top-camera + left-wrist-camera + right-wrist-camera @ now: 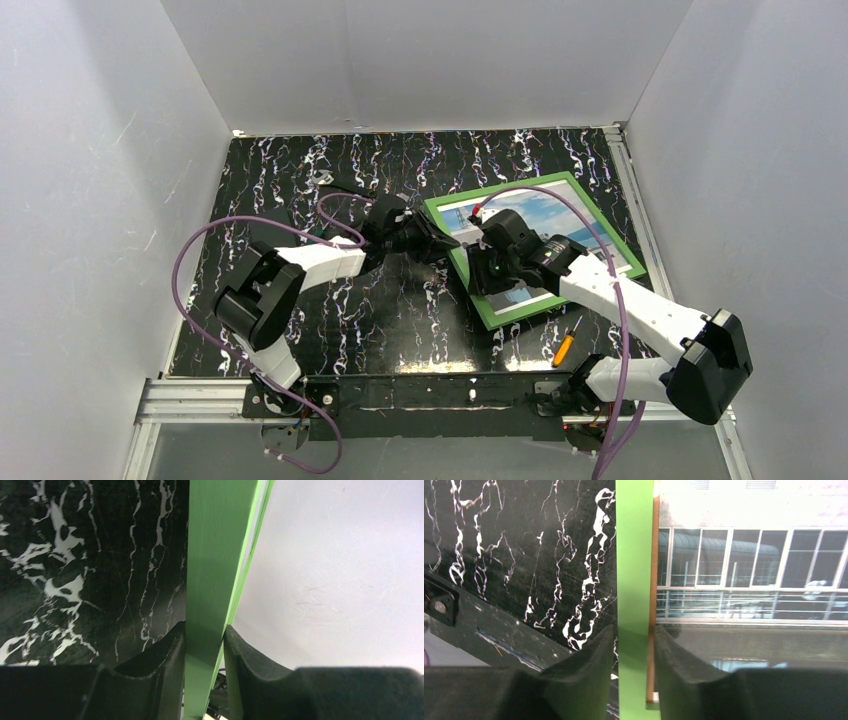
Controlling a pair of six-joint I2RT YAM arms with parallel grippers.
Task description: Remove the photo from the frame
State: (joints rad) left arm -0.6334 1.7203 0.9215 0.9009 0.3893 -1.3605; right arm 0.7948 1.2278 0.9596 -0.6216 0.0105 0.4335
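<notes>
Over on the right half of the surface (400, 320), the frame (520, 312) lies face up with the photo (545, 212) still sitting inside it, so we'd say the task has barely started: nothing has come out, and no backing board shows anywhere. Both arms are on the frame's left-hand rail, the left jaws pinching it near the far corner and the right jaws pinching it closer to the near corner, each pair closed on the green rail, not spread. What's left, as we read it, is basically everything: get at the back, free whatever keeps the print in, then draw it out. Only the top view gives us the whole layout, plus an orange-handled tool (563, 350) lying by the right arm's base. Only the right wrist view shows the print up close, dark window rows just beside the rail with a thin wood-coloured strip (655, 555) between them. From the left wrist we get the rail between its fingers (165, 655) and plain white past it; glare or wall, we can't tell, nor whether the frame is lifted off the surface
</notes>
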